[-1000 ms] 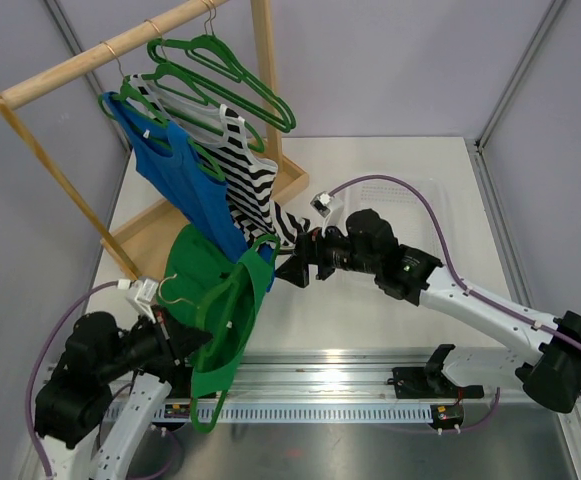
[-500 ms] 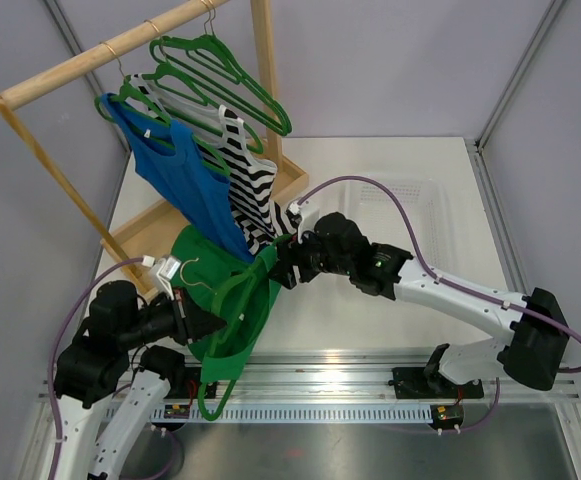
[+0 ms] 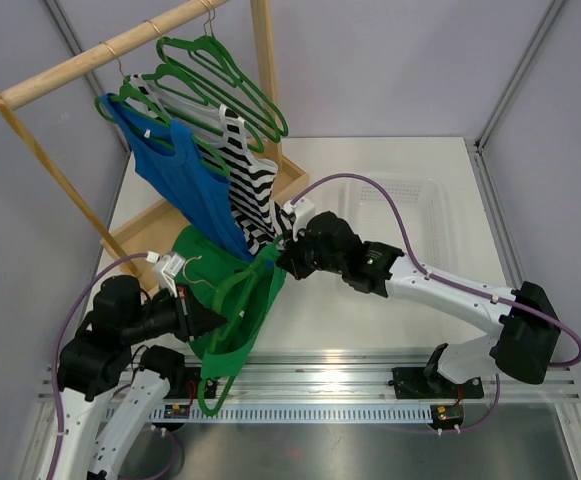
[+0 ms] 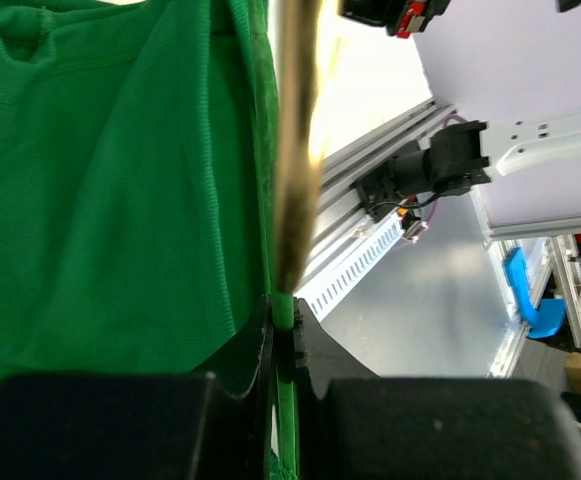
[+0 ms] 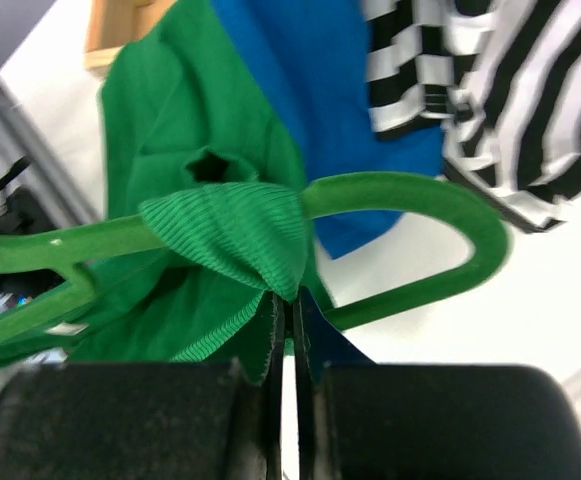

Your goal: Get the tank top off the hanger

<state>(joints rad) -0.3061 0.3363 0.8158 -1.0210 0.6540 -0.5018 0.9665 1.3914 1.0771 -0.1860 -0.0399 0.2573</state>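
left gripper [image 3: 210,322]: we see its fingers pressed together on a thin green part of the green hanger [image 5: 410,190], just beside the blurred metal hook.
right gripper [image 3: 282,257]: pinching a bunched strap of the green tank top [image 3: 195,265], right where that strap drapes over the hanger's arm.
green tank top: on its hanger, hanging between the 2 grippers above the bench [image 3: 390,190], the hook apart from the wooden rack [image 3: 100,55].
behind it: a blue tank top [image 3: 185,185] and a striped top [image 3: 252,185] hang on the rack, the blue one reaching down to the green fabric.
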